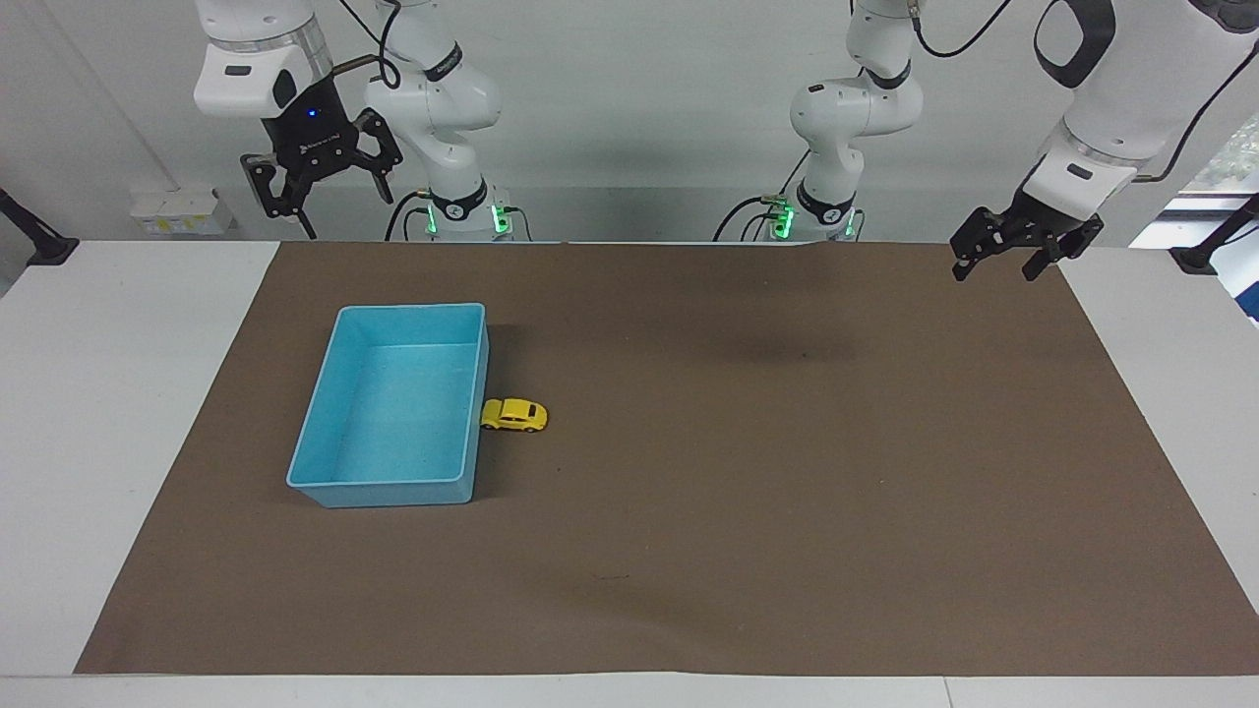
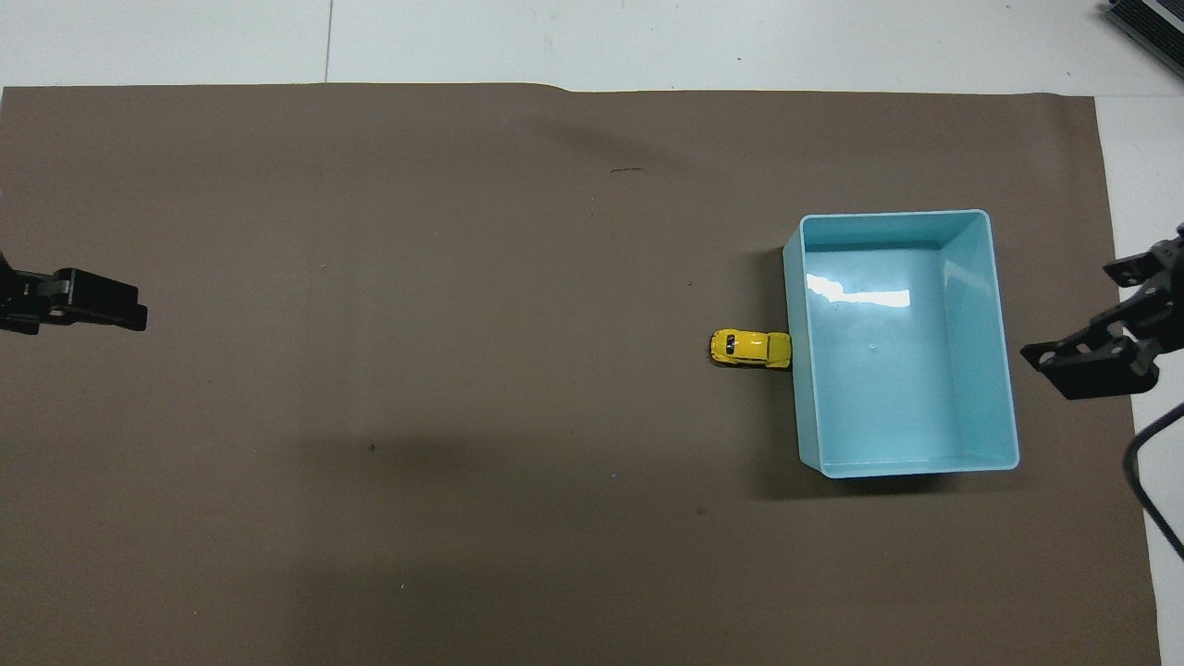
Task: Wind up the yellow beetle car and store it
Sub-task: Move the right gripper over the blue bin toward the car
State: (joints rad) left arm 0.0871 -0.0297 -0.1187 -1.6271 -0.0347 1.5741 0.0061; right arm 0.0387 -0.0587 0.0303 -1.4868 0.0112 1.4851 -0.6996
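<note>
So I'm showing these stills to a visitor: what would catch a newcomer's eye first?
Probably the blue tray, bright on the brown mat toward the right arm's end of the table, with nothing in it. Next the yellow beetle car, tiny, on the mat with one end against the tray's side wall. Both grippers hang open, high up: the right gripper and the left gripper, each at its own end.

one yellow beetle car (image 1: 514,415). one blue tray (image 1: 325,481). one brown mat (image 1: 787,492). two arms, two grippers: left gripper (image 1: 1013,258), right gripper (image 1: 334,202).
</note>
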